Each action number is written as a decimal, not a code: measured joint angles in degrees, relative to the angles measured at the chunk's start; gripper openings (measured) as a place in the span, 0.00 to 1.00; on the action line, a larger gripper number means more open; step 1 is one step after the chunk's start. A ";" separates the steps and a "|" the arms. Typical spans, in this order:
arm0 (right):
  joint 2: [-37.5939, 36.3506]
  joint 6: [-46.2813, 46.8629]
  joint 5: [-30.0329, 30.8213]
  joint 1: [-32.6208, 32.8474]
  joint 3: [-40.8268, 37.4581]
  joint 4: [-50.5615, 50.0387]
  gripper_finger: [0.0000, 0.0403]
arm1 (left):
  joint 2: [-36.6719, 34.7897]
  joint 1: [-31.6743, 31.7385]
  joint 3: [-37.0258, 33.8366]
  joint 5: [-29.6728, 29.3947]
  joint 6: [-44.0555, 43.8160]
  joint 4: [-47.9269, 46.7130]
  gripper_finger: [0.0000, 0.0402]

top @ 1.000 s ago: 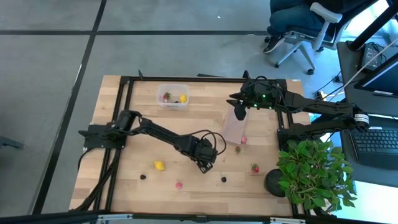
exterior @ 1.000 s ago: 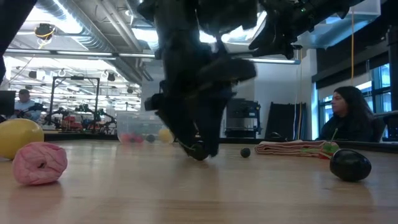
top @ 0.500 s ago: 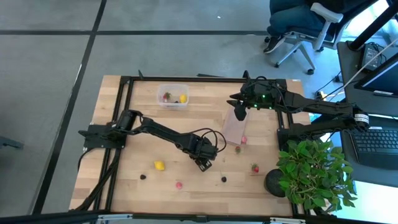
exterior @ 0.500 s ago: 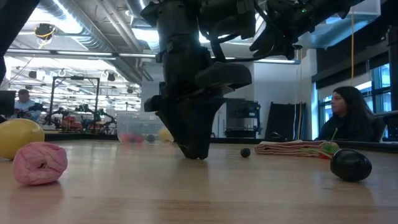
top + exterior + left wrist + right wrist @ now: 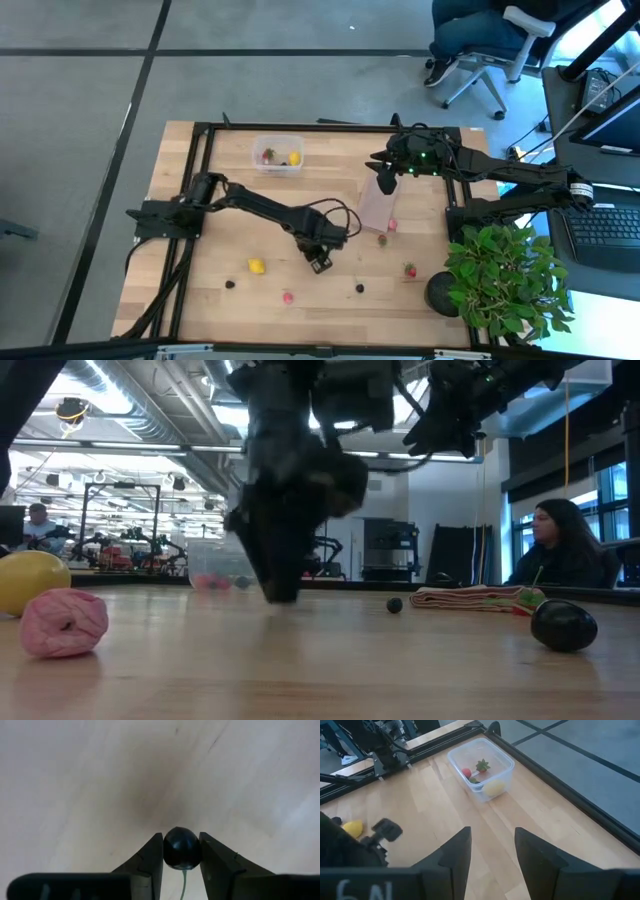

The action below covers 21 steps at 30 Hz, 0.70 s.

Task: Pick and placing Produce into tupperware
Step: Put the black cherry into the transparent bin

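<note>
Shifted leftward over worktop point(image 5: 250, 235) since prior frame: left pincer point(image 5: 182, 851), now clamped on dark berry point(image 5: 181, 848); right pincer point(image 5: 492, 847) parted, idle.

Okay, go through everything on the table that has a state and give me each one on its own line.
Left gripper: shut on a dark berry, at the table's middle.
Right gripper: open, empty, hovering above the pink cloth.
Clear tub: lidless, upright, holding a strawberry and a lemon.
Loose lemon: lying on the table.
Potted plant: upright at the table's corner.
</note>
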 joint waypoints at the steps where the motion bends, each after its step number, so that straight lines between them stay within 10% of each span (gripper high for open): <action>1: 0.00 -0.02 0.00 0.00 0.00 -0.25 0.38 | -1.38 0.70 0.02 -0.05 1.28 -1.83 0.23; 21: 0.00 -0.50 -0.02 0.02 0.00 -0.41 0.38 | -24.21 34.09 0.24 -17.70 12.20 -7.97 0.24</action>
